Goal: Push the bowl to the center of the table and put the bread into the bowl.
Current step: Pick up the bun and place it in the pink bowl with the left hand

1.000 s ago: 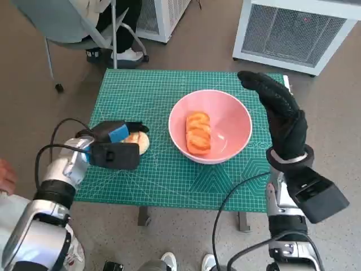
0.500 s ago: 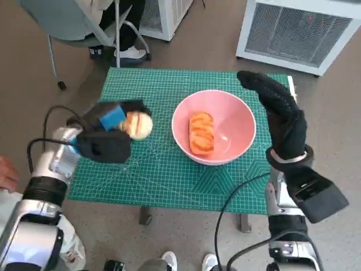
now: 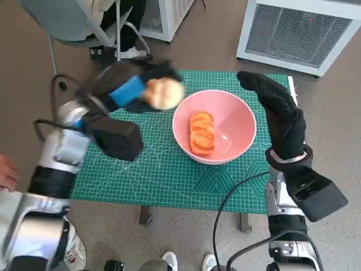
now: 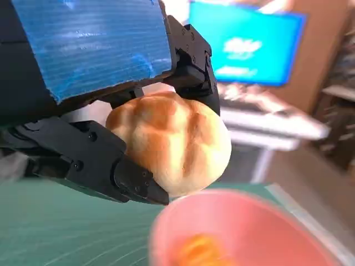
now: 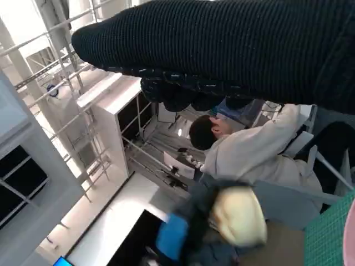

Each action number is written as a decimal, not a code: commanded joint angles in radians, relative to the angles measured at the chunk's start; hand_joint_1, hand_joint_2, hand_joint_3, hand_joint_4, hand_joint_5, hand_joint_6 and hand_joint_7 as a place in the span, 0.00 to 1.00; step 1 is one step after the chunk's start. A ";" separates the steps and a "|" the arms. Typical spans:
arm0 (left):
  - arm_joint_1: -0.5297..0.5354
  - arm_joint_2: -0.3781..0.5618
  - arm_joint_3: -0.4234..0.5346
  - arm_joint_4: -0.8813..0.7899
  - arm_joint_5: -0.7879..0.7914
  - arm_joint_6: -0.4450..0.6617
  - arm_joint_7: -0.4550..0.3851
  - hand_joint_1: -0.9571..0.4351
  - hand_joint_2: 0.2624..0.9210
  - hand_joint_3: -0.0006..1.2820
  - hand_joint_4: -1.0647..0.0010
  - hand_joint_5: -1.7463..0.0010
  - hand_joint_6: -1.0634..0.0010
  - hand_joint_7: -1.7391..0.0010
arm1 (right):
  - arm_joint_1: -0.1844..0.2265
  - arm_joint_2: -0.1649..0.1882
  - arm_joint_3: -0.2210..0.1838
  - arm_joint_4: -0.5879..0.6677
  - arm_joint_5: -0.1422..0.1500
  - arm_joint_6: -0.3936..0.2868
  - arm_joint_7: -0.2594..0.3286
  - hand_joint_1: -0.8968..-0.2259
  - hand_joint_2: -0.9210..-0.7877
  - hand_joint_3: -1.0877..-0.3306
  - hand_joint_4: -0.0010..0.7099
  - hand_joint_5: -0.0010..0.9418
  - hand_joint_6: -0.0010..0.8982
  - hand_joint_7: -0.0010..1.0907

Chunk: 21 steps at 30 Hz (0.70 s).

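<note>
Bread (image 3: 164, 93), a round golden bun with a scored crust, sits gripped in the fingers (image 4: 133, 177) of the left hand (image 3: 131, 93), raised above the table (image 3: 152, 169) just left of the bowl's far-left rim. In the left wrist view the black fingers wrap the bun from both sides, and the pink rim lies right below it.

The bowl (image 3: 234, 121) is pink and stands on the green cutting mat that covers the table, a little right of the middle. Inside it lies another piece of bread, an orange-brown sliced loaf (image 3: 202, 132), resting a little left of the centre.

The right hand (image 3: 282, 118), in its black knitted glove, stands upright at the bowl's right side, fingers stretched out toward the far edge and holding nothing; it does not touch the bowl.

At the far left a person (image 5: 244, 149) in a pale top sits on a grey chair (image 3: 62, 20). A white grilled cabinet (image 3: 299, 28) stands on the floor beyond the far right corner.
</note>
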 commanded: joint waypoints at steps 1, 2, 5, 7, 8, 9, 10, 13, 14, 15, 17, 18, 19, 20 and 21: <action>-0.058 -0.066 -0.041 0.059 0.019 -0.033 0.012 0.69 1.00 0.06 0.39 0.33 0.39 0.31 | 0.003 -0.003 -0.001 0.012 0.009 0.003 0.011 0.48 0.00 0.37 0.20 0.40 0.00 0.70; -0.069 -0.078 -0.050 0.079 0.027 -0.038 0.018 0.69 1.00 0.06 0.39 0.33 0.39 0.32 | 0.002 -0.004 -0.002 0.014 0.012 0.003 0.014 0.48 0.00 0.37 0.20 0.40 0.00 0.70; -0.102 -0.113 -0.075 0.137 0.050 -0.051 0.036 0.69 1.00 0.07 0.43 0.31 0.40 0.30 | 0.003 -0.006 -0.004 0.014 0.018 0.002 0.019 0.47 0.00 0.37 0.19 0.41 0.00 0.70; -0.123 -0.137 -0.091 0.183 0.064 -0.062 0.048 0.69 1.00 0.08 0.44 0.31 0.41 0.30 | 0.003 -0.008 -0.005 0.013 0.021 0.002 0.022 0.47 0.00 0.37 0.19 0.41 0.00 0.70; -0.134 -0.151 -0.098 0.209 0.070 -0.066 0.053 0.69 1.00 0.08 0.45 0.30 0.41 0.29 | 0.004 -0.008 -0.006 0.013 0.023 0.002 0.024 0.47 0.00 0.37 0.19 0.41 0.00 0.70; -0.143 -0.160 -0.104 0.229 0.073 -0.070 0.056 0.69 1.00 0.09 0.45 0.30 0.41 0.29 | 0.003 -0.008 -0.006 0.013 0.024 0.002 0.025 0.47 0.00 0.38 0.19 0.41 0.00 0.70; -0.153 -0.175 -0.113 0.258 0.079 -0.073 0.063 0.69 1.00 0.09 0.46 0.30 0.41 0.29 | 0.004 -0.008 -0.007 0.013 0.026 0.002 0.026 0.47 0.00 0.38 0.19 0.41 0.00 0.70; -0.177 -0.206 -0.133 0.327 0.095 -0.089 0.079 0.69 1.00 0.09 0.46 0.28 0.41 0.30 | 0.005 -0.008 -0.008 0.013 0.031 0.003 0.028 0.46 0.00 0.38 0.19 0.42 0.00 0.70; -0.185 -0.217 -0.138 0.352 0.099 -0.092 0.083 0.69 1.00 0.09 0.46 0.28 0.41 0.31 | 0.007 -0.008 -0.008 0.011 0.032 0.004 0.028 0.46 0.00 0.38 0.19 0.42 0.00 0.70; -0.192 -0.224 -0.143 0.372 0.101 -0.096 0.086 0.69 1.00 0.09 0.46 0.27 0.41 0.31 | 0.007 -0.007 -0.008 0.010 0.033 0.004 0.027 0.46 0.00 0.38 0.18 0.42 0.00 0.70; -0.207 -0.246 -0.151 0.423 0.102 -0.097 0.086 0.69 1.00 0.09 0.46 0.26 0.41 0.32 | 0.011 -0.006 -0.008 0.005 0.037 0.007 0.028 0.46 0.00 0.38 0.18 0.42 0.00 0.70; -0.214 -0.258 -0.154 0.449 0.100 -0.094 0.084 0.69 1.00 0.09 0.46 0.26 0.41 0.32 | 0.012 -0.005 -0.008 0.002 0.038 0.008 0.028 0.46 0.00 0.38 0.18 0.42 0.00 0.69; -0.219 -0.265 -0.156 0.468 0.099 -0.094 0.083 0.69 1.00 0.09 0.46 0.27 0.42 0.31 | 0.013 -0.005 -0.008 0.001 0.039 0.008 0.028 0.46 0.00 0.38 0.18 0.42 0.00 0.69; -0.222 -0.275 -0.156 0.491 0.094 -0.087 0.073 0.69 1.00 0.09 0.45 0.28 0.42 0.31 | 0.014 -0.005 -0.008 -0.001 0.039 0.009 0.027 0.46 0.00 0.38 0.18 0.42 0.00 0.69; -0.225 -0.282 -0.156 0.508 0.090 -0.083 0.065 0.69 1.00 0.10 0.46 0.28 0.44 0.29 | 0.015 -0.004 -0.008 -0.002 0.039 0.009 0.026 0.46 0.00 0.38 0.18 0.42 0.00 0.69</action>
